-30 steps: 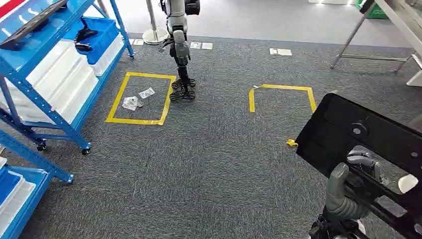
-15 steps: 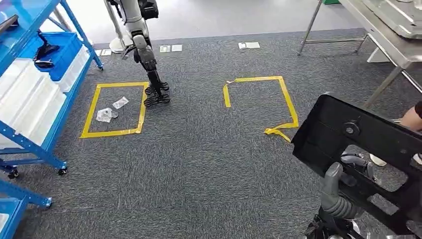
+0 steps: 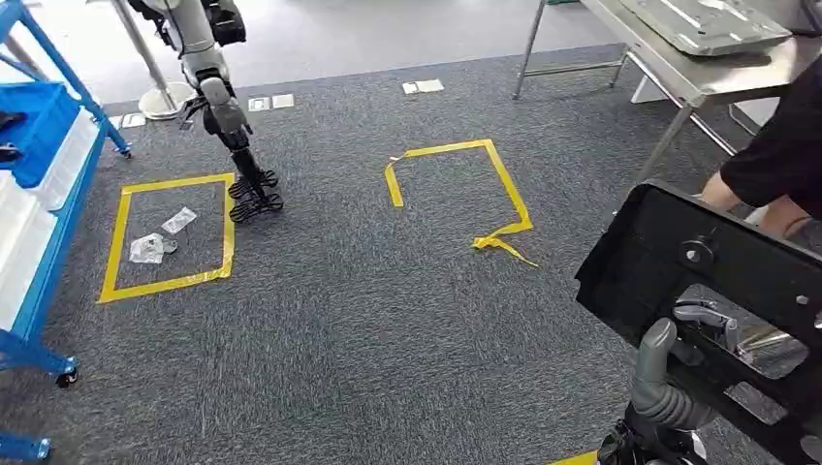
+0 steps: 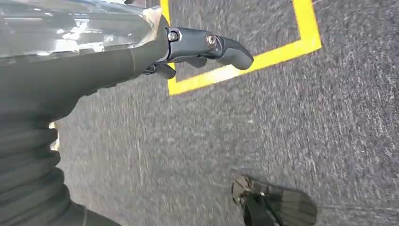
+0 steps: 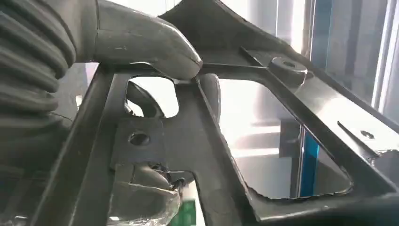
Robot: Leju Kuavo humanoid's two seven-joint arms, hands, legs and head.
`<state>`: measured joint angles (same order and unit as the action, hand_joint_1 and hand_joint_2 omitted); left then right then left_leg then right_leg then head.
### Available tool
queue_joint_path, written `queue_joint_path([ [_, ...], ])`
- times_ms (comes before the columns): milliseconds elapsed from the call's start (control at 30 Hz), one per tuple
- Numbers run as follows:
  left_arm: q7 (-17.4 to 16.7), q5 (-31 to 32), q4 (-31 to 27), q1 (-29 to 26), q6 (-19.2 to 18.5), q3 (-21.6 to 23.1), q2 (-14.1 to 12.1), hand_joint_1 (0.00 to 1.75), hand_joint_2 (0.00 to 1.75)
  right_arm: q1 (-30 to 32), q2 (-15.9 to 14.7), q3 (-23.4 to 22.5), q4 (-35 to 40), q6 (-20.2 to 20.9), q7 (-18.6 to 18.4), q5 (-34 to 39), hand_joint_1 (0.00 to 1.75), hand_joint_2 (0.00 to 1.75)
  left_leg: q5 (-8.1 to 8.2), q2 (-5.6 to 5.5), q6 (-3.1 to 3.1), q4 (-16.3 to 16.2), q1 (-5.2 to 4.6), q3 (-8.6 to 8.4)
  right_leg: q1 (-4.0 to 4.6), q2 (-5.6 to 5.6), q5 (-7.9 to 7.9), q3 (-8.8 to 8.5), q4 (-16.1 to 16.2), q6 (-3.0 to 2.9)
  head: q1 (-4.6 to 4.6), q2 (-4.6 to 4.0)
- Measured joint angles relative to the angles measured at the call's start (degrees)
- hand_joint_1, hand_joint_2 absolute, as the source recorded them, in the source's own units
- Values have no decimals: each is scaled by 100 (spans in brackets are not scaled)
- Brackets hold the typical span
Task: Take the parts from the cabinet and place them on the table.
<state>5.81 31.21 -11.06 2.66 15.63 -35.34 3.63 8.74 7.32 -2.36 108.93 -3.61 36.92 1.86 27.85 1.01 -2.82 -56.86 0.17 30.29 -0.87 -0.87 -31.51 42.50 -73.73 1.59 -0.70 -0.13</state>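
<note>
My right hand (image 3: 669,378) grips a large black metal frame part (image 3: 717,281) at the lower right of the head view, holding it tilted above the carpet. Close up, the grey thumb (image 5: 136,42) presses on a bar of the black frame part (image 5: 226,141), with darker fingers behind it. My left hand (image 4: 141,52) hangs over the carpet with its fingers apart and nothing in it. The metal table (image 3: 669,73) stands at the upper right, and a grey sheet-metal part (image 3: 703,24) lies on it. The blue cabinet (image 3: 39,194) is at the far left edge.
A person's bare legs in black shorts show at the right, between me and the table. Another robot (image 3: 218,97) stands at the upper left beside a yellow tape square (image 3: 165,237) holding small plastic bags (image 3: 155,242). A second, partly peeled tape square (image 3: 456,189) marks the mid floor.
The camera has turned to the right: cabinet and tape squares slid leftward, while the table and a person's legs came into view. My right hand keeps its hold on the black frame.
</note>
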Motion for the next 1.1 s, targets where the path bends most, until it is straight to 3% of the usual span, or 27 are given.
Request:
queue_joint_path([
  [33, -17, 2, 0, -2, -6, 0, -13, 0, 175, 4, -20, 11, 0, -4, -7, 2, 175, 175, 0, 97, 0, 0, -6, 6, -6, 14, -67, 105, -275, 29, 0, 0],
  [67, -22, 2, 0, -5, -9, 0, -20, 0, 175, 4, -33, 24, 0, -11, -11, 2, 175, 175, 1, 174, 1, -1, -7, 8, -7, 26, -30, 49, -210, 63, 4, 0],
  [133, -24, 11, 0, 12, -11, 0, -24, 0, 175, 2, -57, 48, 0, -15, -22, 4, 175, 175, 7, 305, 11, -2, -3, -1, -8, 111, 249, -460, 629, 160, -4, 0],
  [167, -26, 11, 0, 21, -11, 0, -22, 0, 175, 1, -70, 55, 0, -15, -24, 2, 175, 175, 17, 352, 26, -5, -3, -14, -6, 273, 399, -790, 1194, 187, -9, 0],
  [200, -26, 11, 0, 23, -11, 0, -32, 0, 175, -6, -77, 61, 2, -15, -24, 2, 175, 175, 34, 399, 54, -14, -37, -32, 7, 562, 416, -1006, 1594, 157, -13, 0],
  [267, -26, 11, 0, 21, -11, 0, -48, 0, 175, -8, -77, 81, 7, -15, -29, 4, 175, 175, 63, 488, 115, -24, -77, -39, 48, 433, 455, -1029, 1599, 49, 37, 0],
  [333, -28, 11, 0, 36, -13, 2, -52, 0, 175, 3, -92, 79, 11, -17, -31, 2, 175, 175, 62, 595, 153, -17, -59, -60, 66, 325, 476, -978, 1604, 0, 28, 0],
  [367, -31, 11, -2, 42, -13, 2, -57, 0, 175, 0, -92, 81, 28, -17, -31, 2, 175, 175, 108, 531, 214, -39, -25, -42, -28, 257, 510, -1012, 1633, -59, 28, 0],
  [400, -31, 11, 0, 44, -13, 2, -66, 0, 175, -5, -92, 81, 48, -17, -29, 7, 175, 175, 246, 199, 253, -199, -5, 4, -35, 199, 516, -1003, 1634, -78, 48, 0],
  [433, -31, 22, 0, 34, -15, 2, -59, 0, 175, -24, -92, 88, 48, -17, -33, 7, 175, 175, 482, 17, 263, -561, 6, 161, -34, 156, 527, -998, 1634, -143, 59, 0],
  [500, -107, 28, 4, 8, 26, 2, -59, 0, 175, -28, -92, 105, 48, -20, -48, 11, 175, 175, 912, -93, 278, -1514, 9, 625, -21, 26, 530, -979, 1630, -157, 61, 0],
  [533, -173, 31, 4, -1, 61, 2, -55, 0, 175, -28, -98, 105, 46, -20, -75, 31, 175, 175, 975, -100, 281, -1821, 12, 789, -16, -43, 534, -974, 1627, -161, 61, 0],
  [567, -242, 52, 7, -5, 89, 0, -48, 0, 175, -32, -109, 105, 42, -20, -103, 63, 175, 175, 906, -103, 276, -1860, 15, 831, -16, -112, 541, -977, 1626, -171, 59, 0],
  [600, -280, 70, 7, -7, 103, 2, -39, 0, 175, -44, -120, 107, 37, -20, -114, 101, 175, 175, 706, -112, 270, -1641, 27, 756, -16, -185, 543, -980, 1624, -168, 63, 0],
  [633, -317, 105, 7, -4, 103, 4, -35, 0, 175, -66, -131, 107, 28, -22, -131, 127, 175, 175, 408, -143, 262, -1178, 49, 547, -19, -270, 547, -986, 1619, -162, 61, 0],
  [667, -349, 133, 9, -4, 83, 11, -33, 0, 175, -96, -142, 116, 17, -20, -153, 144, 175, 175, 146, -232, 257, -670, 78, 310, -24, -344, 550, -990, 1612, -154, 63, 0],
  [700, -385, 179, 11, -6, 37, 20, -31, 0, 175, -133, -153, 134, 4, -20, -179, 175, 175, 175, 6, -514, 255, -242, 122, 116, -27, -403, 556, -979, 1607, -140, 59, 0],
  [733, -435, 220, 28, -8, -20, 41, -28, 0, 175, -185, -170, 153, -13, -20, -199, 203, 175, 175, 66, -601, 265, -91, 117, 62, 42, -459, 551, -943, 1565, -94, 53, 0],
  [800, -512, 304, 37, -6, -114, 72, -17, 0, 175, -254, -208, 197, -37, -24, -236, 241, 175, 175, 62, -475, 225, -125, 53, 86, -13, -585, 599, -890, 1598, 2, 66, 0],
  [833, -558, 339, 37, -6, -155, 98, -15, 0, 175, -263, -230, 210, -55, -48, -254, 267, 175, 175, 45, -414, 187, -123, 24, 81, -44, -649, 625, -874, 1628, 45, 52, 0],
  [867, -575, 376, 37, -6, -197, 131, -6, 0, 175, -274, -252, 212, -68, -77, -280, 289, 175, 175, -6, -341, 122, -54, 45, 70, -19, -702, 631, -799, 1623, 93, 57, 0],
  [933, -625, 439, 37, -4, -271, 188, 4, 0, 175, -329, -312, 221, -98, -120, -308, 335, 175, 175, -44, -211, 37, -19, 45, 71, 2, -134, 413, -635, 1233, 38, 20, 0],
  [967, -605, 459, 37, -17, -322, 208, 4, 0, 175, -376, -326, 227, -114, -173, -304, 328, 175, 175, -44, -125, 28, -19, 24, 75, 3, -31, 204, -433, 793, 3, 15, 0],
  [1000, -395, 411, 37, -48, -367, 219, 26, 0, 175, -378, -341, 225, -131, -280, -227, 264, 175, 175, -38, -29, 17, -21, 6, 82, -3, 1, 8, -208, 298, -16, 28, 0],
  [1033, 61, 350, 37, -94, -361, 214, 101, 0, 175, -279, -348, 177, -138, -330, -52, 234, 175, 175, -34, 49, 10, -23, -2, 87, -7, 15, -117, -32, -112, -6, 17, 0],
  [1067, 425, 350, 35, -123, -323, 214, 173, 0, 175, -127, -348, 91, -125, -310, 70, 221, 175, 175, -31, 96, 7, -23, -3, 83, -11, 21, -116, -7, -209, 27, 22, 0],
  [1100, 699, 358, 33, -154, -334, 221, 267, 0, 175, 54, -335, -25, -94, -189, 81, 165, 175, 175, -21, 145, 0, -26, -3, 77, -18, 30, -44, -118, -39, 75, 11, 0],
])
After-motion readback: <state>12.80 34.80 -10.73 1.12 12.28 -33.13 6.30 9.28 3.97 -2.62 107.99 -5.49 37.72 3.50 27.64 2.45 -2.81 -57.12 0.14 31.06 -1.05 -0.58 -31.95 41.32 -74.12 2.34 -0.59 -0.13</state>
